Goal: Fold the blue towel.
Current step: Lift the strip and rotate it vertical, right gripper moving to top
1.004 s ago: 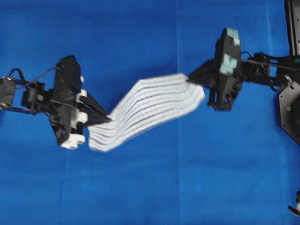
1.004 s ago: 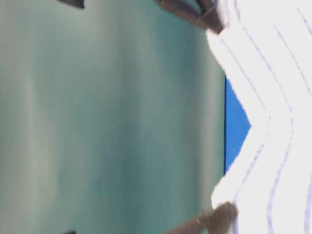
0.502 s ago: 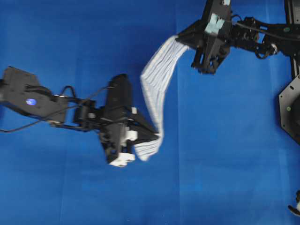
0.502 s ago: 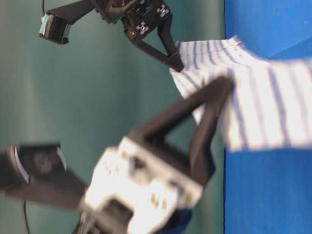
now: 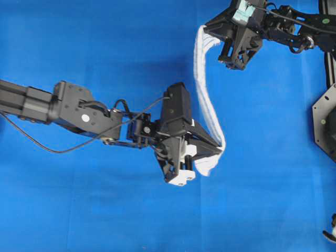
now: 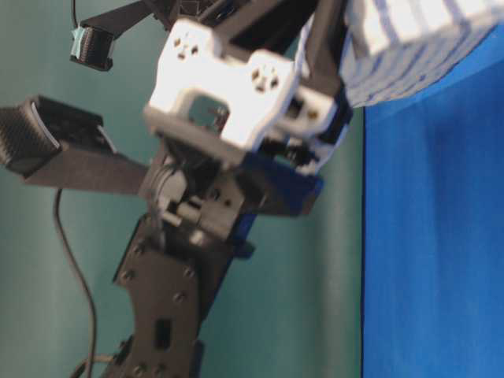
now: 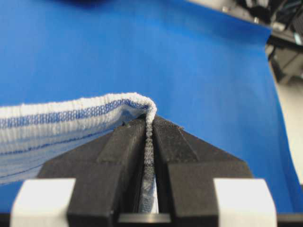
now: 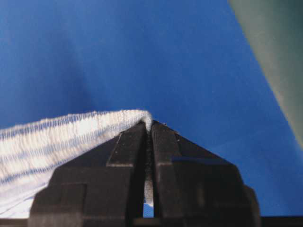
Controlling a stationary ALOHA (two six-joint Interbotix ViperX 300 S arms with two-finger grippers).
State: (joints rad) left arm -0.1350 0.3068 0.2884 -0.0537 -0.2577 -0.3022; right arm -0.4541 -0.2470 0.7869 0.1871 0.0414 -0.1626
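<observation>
When you look from overhead, the blue sheet (image 5: 79, 210) fills the desk, and the blue towel (image 5: 205, 100) hangs above it as a narrow, edge-on band running from the top right down to the middle. This view gives you both arms together. The table-level view shows you just the towel's striped underside (image 6: 409, 47) at the top, behind the blurred left arm. Your left hand (image 5: 220, 151) is clamped tight on the towel's lower corner; its wrist view shows the hem (image 7: 149, 142) pinched between the fingers (image 7: 125, 156). Your right hand (image 5: 209, 27) is likewise clenched on the upper corner (image 8: 147, 118).
</observation>
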